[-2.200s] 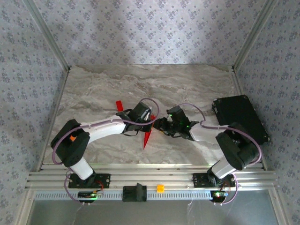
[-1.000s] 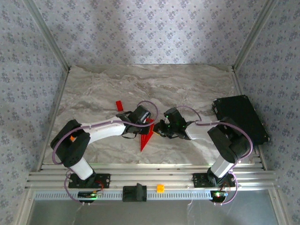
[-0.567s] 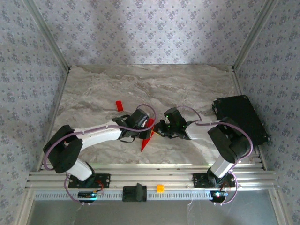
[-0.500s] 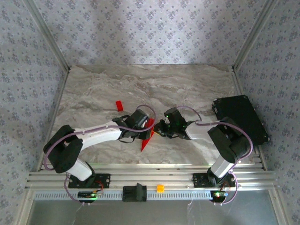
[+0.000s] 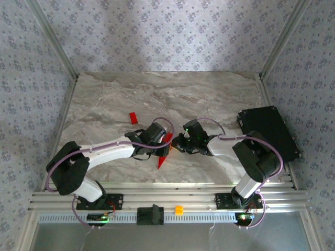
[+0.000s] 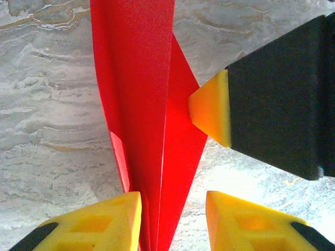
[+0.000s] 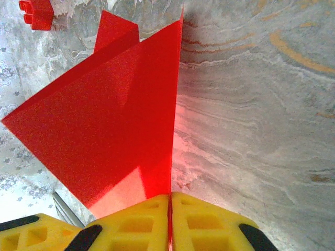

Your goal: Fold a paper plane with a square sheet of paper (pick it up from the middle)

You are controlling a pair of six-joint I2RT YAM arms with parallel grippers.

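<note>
My right claw [image 7: 170, 203] is clenched on one edge of the thin, bright red paper folded into a pointed wedge [image 7: 115, 130], which is over the grey marbled bench [image 7: 251, 104] between both claws. My left claw [image 6: 172, 215] is released, its fingers straddling the folded layers.

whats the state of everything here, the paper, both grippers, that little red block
red paper sheet: folded into a pointed wedge, gripped at one edge
right gripper: shut on the paper
left gripper: open, straddling the paper
small red rectangular block: lying flat, apart from the paper
</note>
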